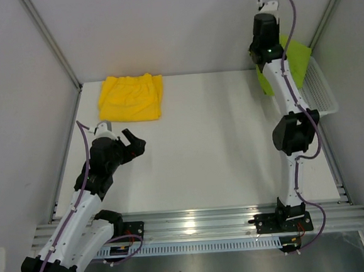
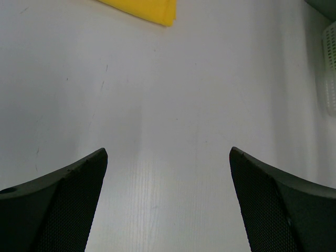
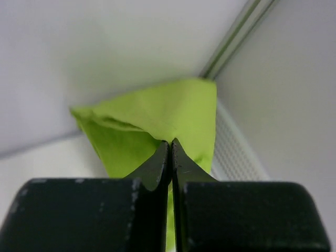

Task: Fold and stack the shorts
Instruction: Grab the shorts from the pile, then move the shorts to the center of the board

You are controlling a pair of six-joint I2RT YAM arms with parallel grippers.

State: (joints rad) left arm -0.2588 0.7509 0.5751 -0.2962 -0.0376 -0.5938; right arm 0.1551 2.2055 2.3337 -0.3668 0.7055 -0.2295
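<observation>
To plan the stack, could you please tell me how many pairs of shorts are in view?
2. The yellow shorts lie folded at the table's far left; the lime green shorts are pinched in the right fingers at the basket, far right. No others show.

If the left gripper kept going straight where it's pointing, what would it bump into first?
Probably the bare table. The open left gripper looks tilted down toward it. The yellow shorts lie farther ahead, slightly left of its line, so it might only graze them; depth is unclear.
</observation>
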